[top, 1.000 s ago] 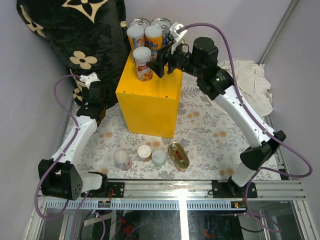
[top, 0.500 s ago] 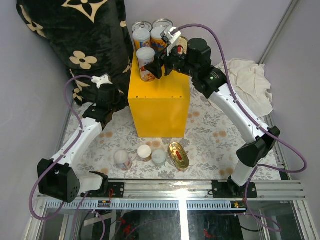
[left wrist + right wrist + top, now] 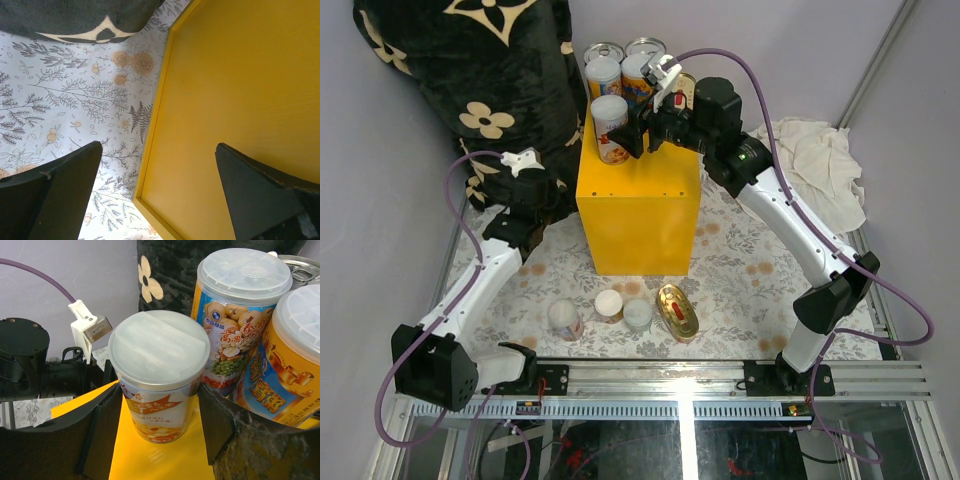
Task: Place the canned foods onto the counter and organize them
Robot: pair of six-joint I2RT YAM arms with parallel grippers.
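The counter point(image 3: 640, 210) is a yellow box on the floral mat. On its top stands a white-lidded can point(image 3: 610, 125) point(image 3: 159, 390). My right gripper point(image 3: 620, 130) point(image 3: 160, 425) is shut on it, a pad against each side. Behind it stand two orange-label cans point(image 3: 240, 315) point(image 3: 290, 355) and two silver-topped cans point(image 3: 603, 50). Three small cans point(image 3: 609, 304) and an oval gold tin point(image 3: 677, 311) lie on the mat in front. My left gripper point(image 3: 555, 200) point(image 3: 157, 195) is open and empty, low beside the counter's left face point(image 3: 240, 90).
A black flowered cushion point(image 3: 470, 70) leans at the back left, close to the counter and my left arm. A crumpled white cloth point(image 3: 815, 160) lies at the right under my right arm. The floral mat point(image 3: 740, 270) covers the floor up to the front rail.
The counter and the cans on it slid to the right, and my left arm followed it. My right gripper's fingers closed in on the white-lidded can.
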